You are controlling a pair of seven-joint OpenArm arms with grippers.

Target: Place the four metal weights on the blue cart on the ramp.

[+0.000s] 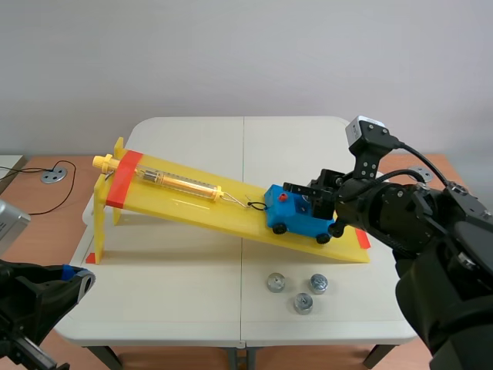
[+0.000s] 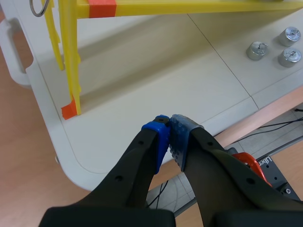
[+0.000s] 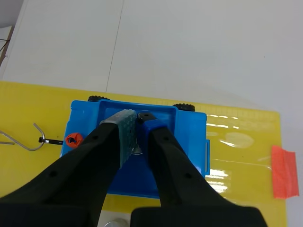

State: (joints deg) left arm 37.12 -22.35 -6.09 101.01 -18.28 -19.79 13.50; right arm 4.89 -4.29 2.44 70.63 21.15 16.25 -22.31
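The blue cart (image 1: pixel 296 216) stands low on the yellow ramp (image 1: pixel 192 204). My right gripper (image 1: pixel 313 202) hangs directly over the cart's tray (image 3: pixel 187 142). Its fingers are shut on a small metal weight (image 3: pixel 137 147) held down inside the tray; only a silvery sliver of it shows between the pads. Three more metal weights (image 1: pixel 276 283) (image 1: pixel 319 284) (image 1: pixel 303 303) stand on the table in front of the ramp's low end, and they appear far ahead in the left wrist view (image 2: pixel 257 50). My left gripper (image 2: pixel 169 126) is shut on nothing above the table's front left corner.
A spring scale (image 1: pixel 181 183) lies along the ramp, its wire hook (image 3: pixel 29 140) reaching toward the cart's red knob (image 3: pixel 72 139). The ramp's raised end rests on yellow legs (image 2: pixel 70 56) at the left. Orange tape (image 3: pixel 284 177) marks the low end. The table edge (image 2: pixel 71 156) is close under the left gripper.
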